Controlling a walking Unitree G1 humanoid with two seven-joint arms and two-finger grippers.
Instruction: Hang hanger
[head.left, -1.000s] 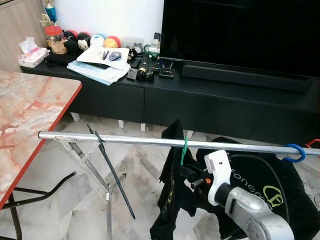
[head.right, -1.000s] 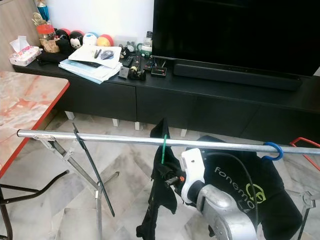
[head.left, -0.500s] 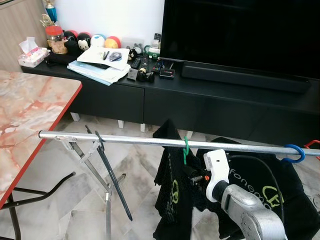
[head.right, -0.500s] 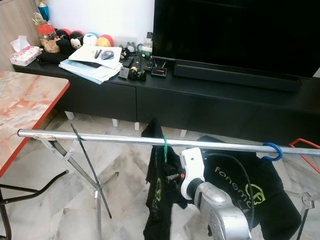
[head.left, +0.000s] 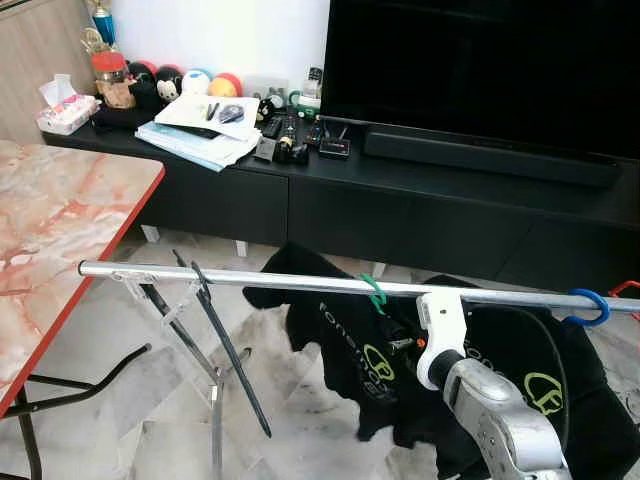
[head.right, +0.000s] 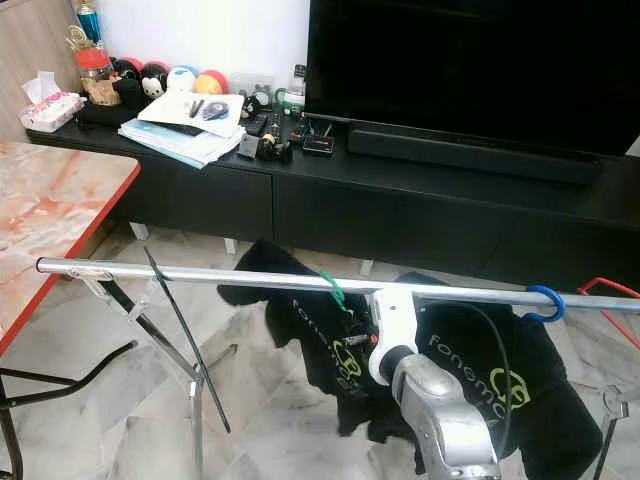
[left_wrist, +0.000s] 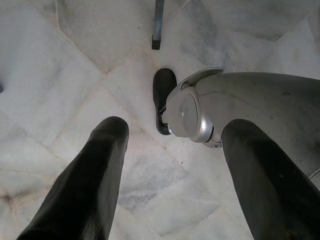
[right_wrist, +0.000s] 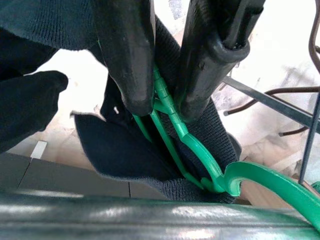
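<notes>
One green hanger carrying a black shirt, its hook against the steel rail, neck clamped between the right gripper fingers just below the rail; left gripper idle, parted.

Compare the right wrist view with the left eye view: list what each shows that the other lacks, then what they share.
Right wrist view: the right gripper shut on the green plastic hanger, its black fingers pinching the neck.

Left eye view: the black television, red-edged marble table, cluttered black cabinet, and blue hanger hook.

Shared: the green plastic hanger, the black garment on it, and the silver metal rail.
</notes>
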